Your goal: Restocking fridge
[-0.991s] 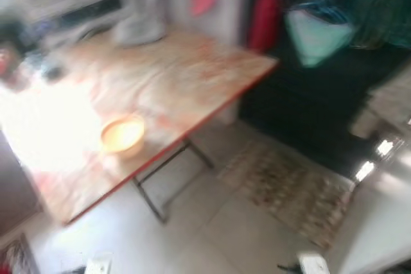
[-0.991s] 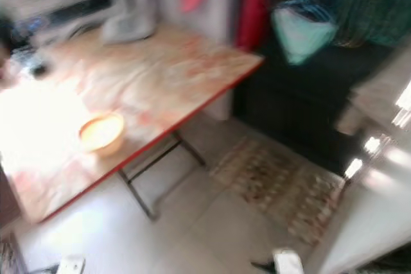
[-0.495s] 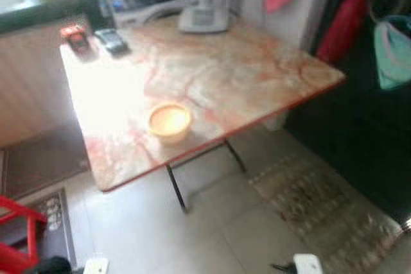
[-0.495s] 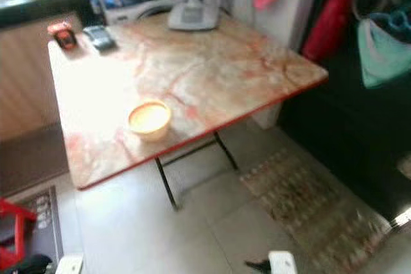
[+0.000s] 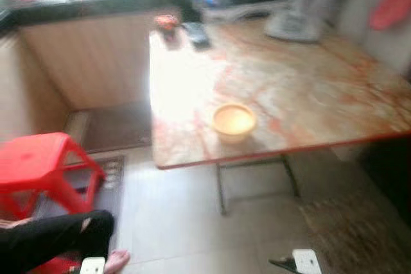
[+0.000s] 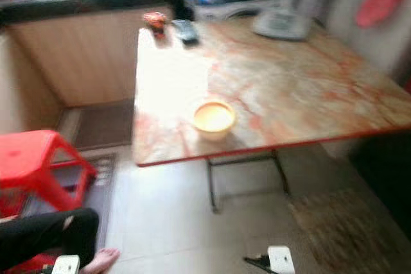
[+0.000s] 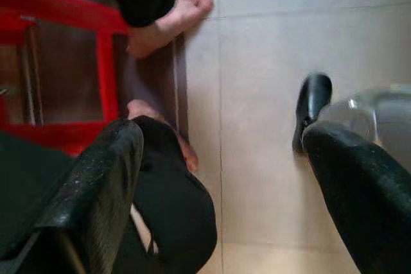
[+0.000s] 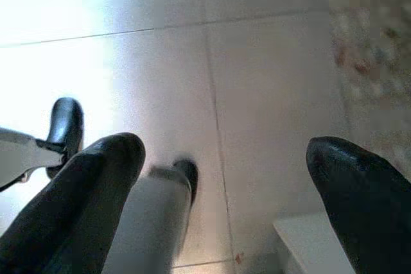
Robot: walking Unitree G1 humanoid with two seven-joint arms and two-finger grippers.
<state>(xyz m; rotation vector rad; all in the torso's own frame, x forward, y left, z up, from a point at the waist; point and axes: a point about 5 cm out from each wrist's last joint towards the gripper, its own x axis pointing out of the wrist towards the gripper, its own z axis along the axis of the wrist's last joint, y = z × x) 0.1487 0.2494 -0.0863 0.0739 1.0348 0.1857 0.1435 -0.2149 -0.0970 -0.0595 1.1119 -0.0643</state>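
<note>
A yellow bowl (image 5: pixel 234 122) stands near the front edge of a marble-patterned folding table (image 5: pixel 321 88) with a red rim. Both arms hang low at my sides. My left gripper (image 7: pixel 221 139) is open above the tiled floor, close to a person's bare feet (image 7: pixel 170 20) and a red stool (image 7: pixel 64 11). My right gripper (image 8: pixel 225 152) is open over bare floor tiles beside a patterned rug (image 8: pixel 366 49). Neither gripper holds anything.
A red plastic stool (image 5: pixel 38 165) stands at the left, with a person's black-trousered leg (image 5: pixel 51 239) and bare foot (image 5: pixel 117 261) beside it. A wooden counter (image 5: pixel 90 56) lies behind. A small red object (image 5: pixel 167 22), a dark toy car and a fan base (image 5: pixel 292 27) sit at the table's far side.
The camera has swung left: the table now sits further right in the picture, and the red stool, the person's leg and the wooden counter have come into view. The bowl has not moved.
</note>
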